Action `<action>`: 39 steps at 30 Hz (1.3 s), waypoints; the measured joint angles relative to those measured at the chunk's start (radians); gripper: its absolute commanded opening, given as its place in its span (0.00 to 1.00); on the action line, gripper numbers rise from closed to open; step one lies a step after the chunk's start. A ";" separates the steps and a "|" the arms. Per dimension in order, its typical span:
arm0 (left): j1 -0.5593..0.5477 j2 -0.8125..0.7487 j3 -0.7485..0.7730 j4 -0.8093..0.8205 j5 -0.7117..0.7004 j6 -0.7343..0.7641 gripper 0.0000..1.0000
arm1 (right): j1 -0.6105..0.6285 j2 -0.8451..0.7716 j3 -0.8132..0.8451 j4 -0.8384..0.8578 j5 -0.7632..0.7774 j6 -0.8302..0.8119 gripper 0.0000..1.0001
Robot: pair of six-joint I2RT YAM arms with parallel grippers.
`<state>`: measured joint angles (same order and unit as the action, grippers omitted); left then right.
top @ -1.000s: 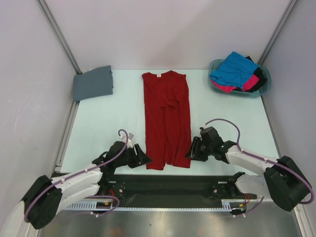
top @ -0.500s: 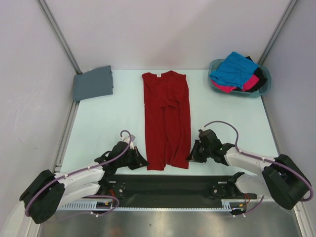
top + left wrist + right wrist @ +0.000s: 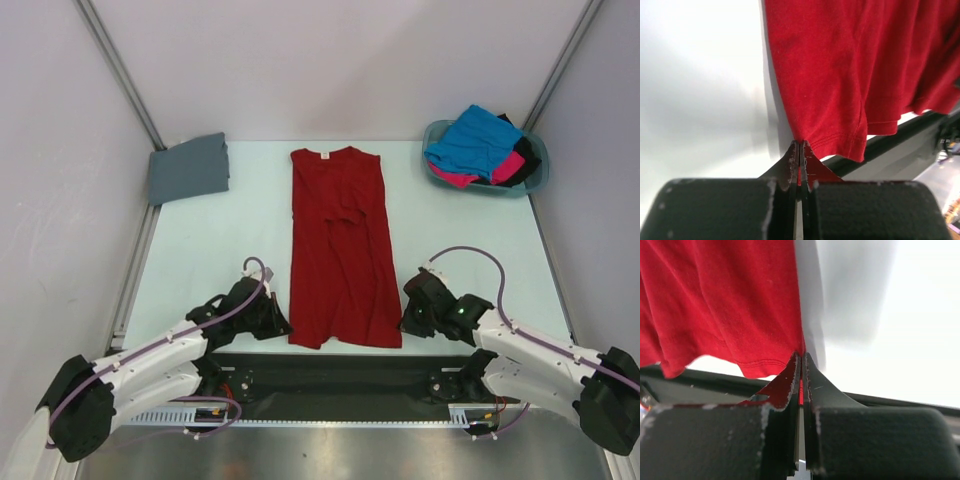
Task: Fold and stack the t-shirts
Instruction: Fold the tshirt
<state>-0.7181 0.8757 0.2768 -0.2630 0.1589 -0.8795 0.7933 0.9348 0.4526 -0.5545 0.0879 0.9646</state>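
With both arms reaching low along the near edge of the desk (image 3: pixel 220 250), I've got the left tool (image 3: pixel 799 146) clenched on the near left hem corner of the deep red t-shirt (image 3: pixel 340 250). The right tool (image 3: pixel 801 359) is pinched tight on the near right corner. Each wrist view shows red cloth caught right between the tips, and the hem hangs a little off the surface at both grips.

Out from there, the red shirt runs long and narrow up the middle of the desk, collar at the far end. Its sides look tucked in, so I judge the sleeve folds done and the hem now being pulled out straight sideways.

Over in the far left corner sits the slate grey t-shirt (image 3: pixel 188 168), folded into a tidy rectangle. That's one finished, and I take it as the base of the stack.

Far right, the teal basket (image 3: pixel 500 188) holds the rest in a heap: the bright blue t-shirt (image 3: pixel 470 140) on top, the hot pink t-shirt (image 3: pixel 455 179) and the black t-shirt (image 3: pixel 526 158) poking out beneath. By my count that's one folded, one in hand, three not yet touched.
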 measured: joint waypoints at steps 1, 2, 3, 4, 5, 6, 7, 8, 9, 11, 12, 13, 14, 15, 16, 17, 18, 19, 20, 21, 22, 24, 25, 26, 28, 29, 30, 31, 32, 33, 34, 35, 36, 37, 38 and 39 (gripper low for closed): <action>0.000 -0.002 0.010 -0.025 -0.005 0.007 0.00 | 0.001 -0.007 0.003 -0.015 0.012 0.004 0.00; 0.000 -0.003 0.020 -0.051 -0.012 0.018 0.00 | 0.002 -0.016 0.008 -0.038 0.032 0.009 0.00; -0.001 -0.003 0.031 -0.078 -0.022 0.026 0.00 | 0.002 -0.022 0.012 -0.055 0.045 0.012 0.00; -0.001 -0.003 0.041 -0.103 -0.027 0.032 0.00 | 0.002 -0.027 0.016 -0.074 0.060 0.014 0.00; -0.001 -0.003 0.052 -0.127 -0.033 0.041 0.00 | 0.003 -0.029 0.020 -0.090 0.072 0.018 0.00; -0.001 -0.003 0.062 -0.147 -0.037 0.048 0.00 | 0.003 -0.030 0.022 -0.100 0.082 0.020 0.00; -0.001 -0.003 0.070 -0.163 -0.043 0.054 0.00 | 0.003 -0.029 0.023 -0.108 0.089 0.023 0.00; -0.002 -0.002 0.074 -0.173 -0.048 0.060 0.00 | 0.003 -0.027 0.023 -0.113 0.092 0.024 0.00; -0.002 0.000 0.078 -0.182 -0.051 0.063 0.00 | 0.003 -0.023 0.023 -0.117 0.096 0.027 0.00; -0.002 0.006 0.079 -0.196 -0.052 0.069 0.01 | 0.003 -0.011 0.023 -0.118 0.098 0.029 0.00; -0.002 0.008 0.079 -0.203 -0.053 0.069 0.00 | 0.004 -0.004 0.023 -0.118 0.098 0.029 0.00; -0.002 0.010 0.079 -0.208 -0.054 0.069 0.00 | 0.004 0.004 0.023 -0.117 0.098 0.029 0.00; -0.002 0.010 0.079 -0.214 -0.055 0.069 0.00 | 0.004 0.011 0.023 -0.116 0.098 0.029 0.00; -0.002 0.010 0.079 -0.219 -0.056 0.068 0.00 | 0.004 0.016 0.023 -0.116 0.097 0.030 0.00; -0.002 0.009 0.079 -0.222 -0.060 0.068 0.00 | 0.004 0.020 0.023 -0.114 0.097 0.030 0.00; -0.002 0.008 0.079 -0.225 -0.061 0.068 0.06 | 0.004 0.024 0.023 -0.112 0.096 0.030 0.04; -0.002 0.006 0.079 -0.227 -0.063 0.068 0.18 | 0.004 0.027 0.023 -0.110 0.095 0.030 0.11; -0.002 0.006 0.079 -0.227 -0.063 0.070 0.41 | 0.004 0.029 0.023 -0.107 0.095 0.030 0.17; -0.002 0.005 0.079 -0.228 -0.063 0.072 0.45 | 0.004 0.031 0.023 -0.106 0.096 0.030 0.23; -0.002 0.004 0.079 -0.228 -0.064 0.064 0.46 | 0.004 0.032 0.023 -0.108 0.098 0.027 0.27; -0.002 0.000 0.079 -0.227 -0.063 0.061 0.48 | 0.004 0.032 0.024 -0.111 0.103 0.023 0.29; -0.003 -0.019 0.079 -0.217 -0.060 0.059 0.53 | 0.005 0.032 0.035 -0.121 0.118 0.009 0.34; -0.003 -0.034 0.079 -0.205 -0.058 0.060 0.59 | 0.005 0.032 0.049 -0.131 0.130 0.001 0.34; -0.003 -0.048 0.081 -0.189 -0.058 0.063 0.60 | 0.005 0.033 0.068 -0.141 0.144 -0.008 0.36; -0.003 -0.063 0.100 -0.172 -0.055 0.075 0.62 | 0.005 0.040 0.119 -0.158 0.179 -0.028 0.37; -0.003 -0.064 0.118 -0.160 -0.052 0.082 0.64 | 0.005 0.046 0.143 -0.160 0.195 -0.036 0.38; -0.003 -0.061 0.141 -0.141 -0.050 0.091 0.65 | 0.005 0.055 0.171 -0.159 0.214 -0.046 0.40; -0.003 -0.052 0.167 -0.108 -0.044 0.100 0.66 | 0.005 0.064 0.196 -0.157 0.232 -0.057 0.41; -0.003 -0.043 0.185 -0.077 -0.040 0.105 0.65 | 0.005 0.074 0.215 -0.153 0.249 -0.069 0.41; -0.003 -0.010 0.212 -0.036 -0.030 0.114 0.64 | 0.005 0.087 0.230 -0.150 0.264 -0.084 0.41; -0.003 0.020 0.235 0.006 -0.019 0.119 0.61 | 0.003 0.100 0.243 -0.146 0.276 -0.093 0.41; -0.003 0.054 0.259 0.058 -0.010 0.121 0.58 | 0.001 0.112 0.251 -0.142 0.286 -0.103 0.41; -0.003 0.110 0.284 0.101 -0.002 0.123 0.56 | -0.004 0.126 0.259 -0.137 0.294 -0.115 0.41; -0.003 0.167 0.311 0.152 0.006 0.125 0.51 | -0.009 0.139 0.265 -0.127 0.300 -0.131 0.40; -0.004 0.217 0.330 0.191 0.010 0.126 0.50 | -0.019 0.151 0.270 -0.117 0.301 -0.145 0.40; -0.003 0.280 0.357 0.228 0.010 0.130 0.50 | -0.032 0.162 0.276 -0.106 0.303 -0.158 0.40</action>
<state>-0.7216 1.1553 0.6334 -0.0349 0.1688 -0.7498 0.7612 1.0969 0.7284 -0.6609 0.3904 0.8062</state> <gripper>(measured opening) 0.518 0.405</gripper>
